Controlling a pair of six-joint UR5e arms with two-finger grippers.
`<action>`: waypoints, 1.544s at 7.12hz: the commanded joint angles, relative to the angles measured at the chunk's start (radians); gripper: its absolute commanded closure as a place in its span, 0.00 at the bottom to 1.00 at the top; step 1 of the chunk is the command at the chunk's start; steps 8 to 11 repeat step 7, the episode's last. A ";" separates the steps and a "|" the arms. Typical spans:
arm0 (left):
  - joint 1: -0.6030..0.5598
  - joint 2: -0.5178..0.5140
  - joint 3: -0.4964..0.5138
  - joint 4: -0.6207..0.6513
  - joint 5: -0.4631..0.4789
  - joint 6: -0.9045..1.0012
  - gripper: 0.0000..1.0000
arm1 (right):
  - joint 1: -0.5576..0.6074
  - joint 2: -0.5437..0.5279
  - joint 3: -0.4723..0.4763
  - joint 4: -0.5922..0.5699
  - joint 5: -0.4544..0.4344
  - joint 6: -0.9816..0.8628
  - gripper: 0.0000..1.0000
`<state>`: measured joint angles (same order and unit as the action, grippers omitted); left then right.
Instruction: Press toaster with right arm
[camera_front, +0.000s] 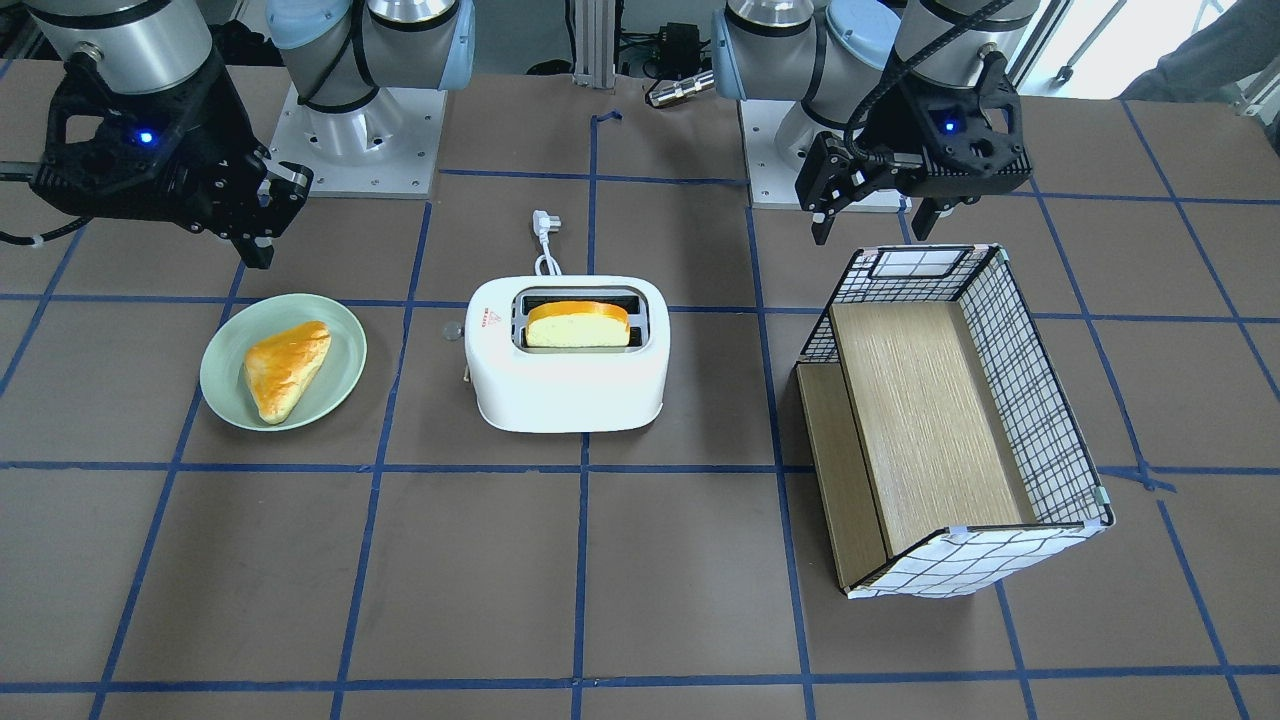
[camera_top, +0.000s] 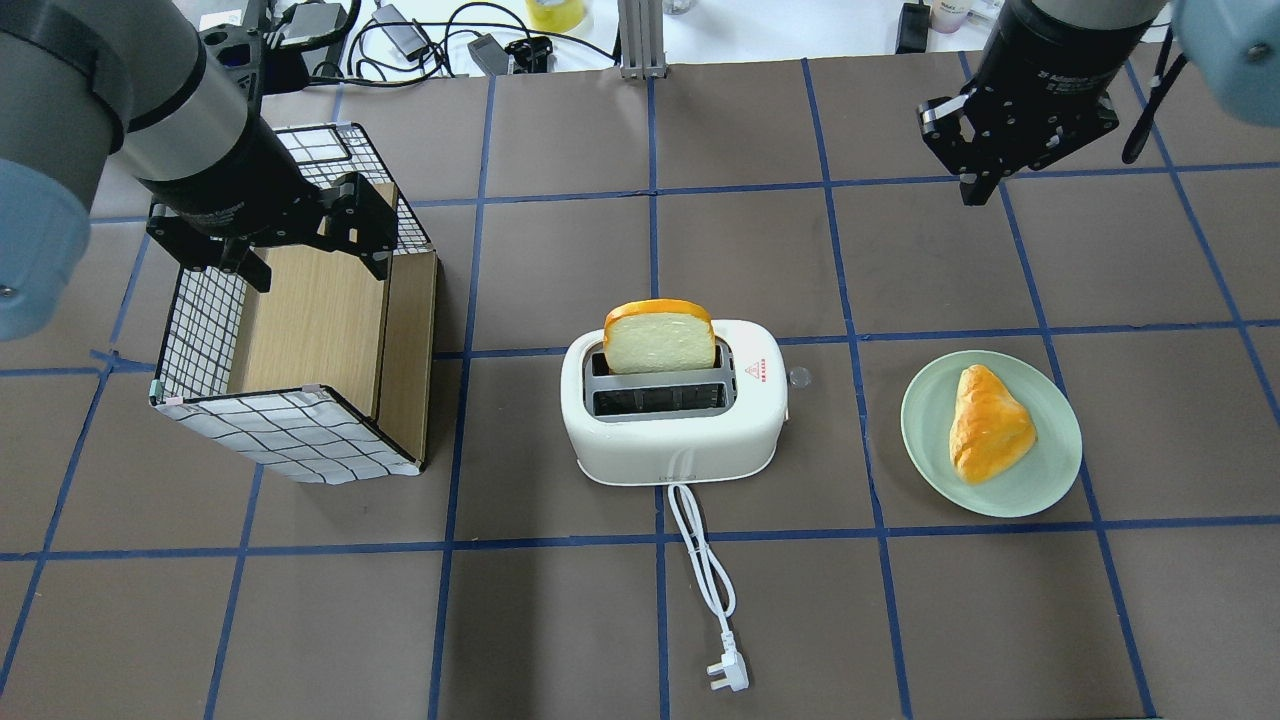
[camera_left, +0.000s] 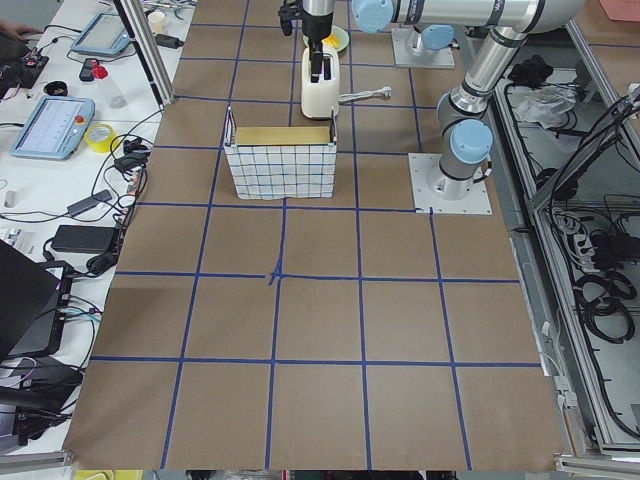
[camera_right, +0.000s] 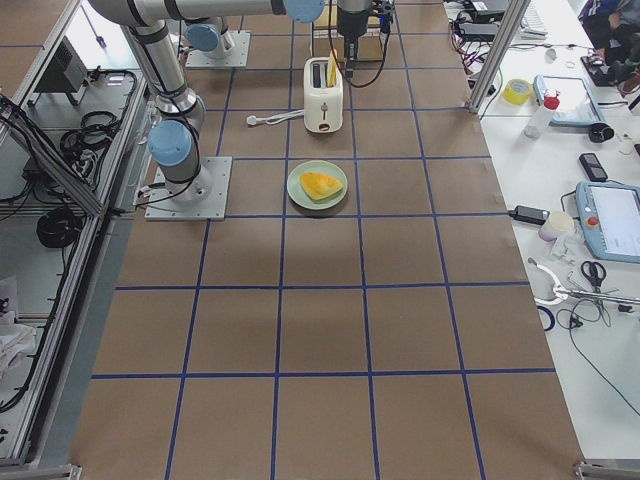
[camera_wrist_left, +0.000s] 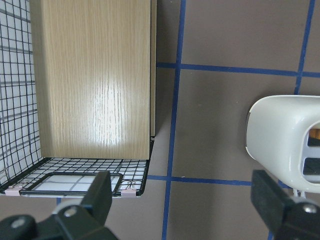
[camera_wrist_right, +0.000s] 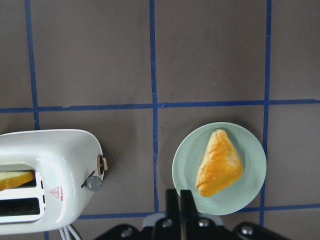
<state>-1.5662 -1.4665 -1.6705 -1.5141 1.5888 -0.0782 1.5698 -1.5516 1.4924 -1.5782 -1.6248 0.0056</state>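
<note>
Toaster (camera_top: 680, 430) mid-frame, bread slice (camera_top: 660, 342) in one slot. We see right gripper (camera_top: 975, 190) upper right in overhead view, clenched, well clear of toaster; left gripper (camera_wrist_left: 182, 182) released, at checked box (camera_wrist_left: 90, 85) end.

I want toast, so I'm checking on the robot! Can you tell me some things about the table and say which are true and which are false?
1. The toaster has bread in one slot. True.
2. The pastry sits on the toaster. False: it lies on the plate.
3. The right hand is pressing the lever. False: it hangs away from the toaster, shut, touching nothing.
4. The left hand is open. True.
5. The plug lies loose on the table. True.
</note>
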 joint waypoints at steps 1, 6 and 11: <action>0.000 0.000 0.000 0.000 0.000 0.000 0.00 | 0.018 0.010 0.005 -0.072 -0.006 0.008 0.00; 0.002 0.000 0.000 0.000 0.000 0.000 0.00 | 0.016 0.013 0.009 -0.106 0.049 0.008 0.00; 0.000 0.000 0.000 0.000 0.000 0.000 0.00 | 0.016 0.013 0.009 -0.106 0.049 0.010 0.00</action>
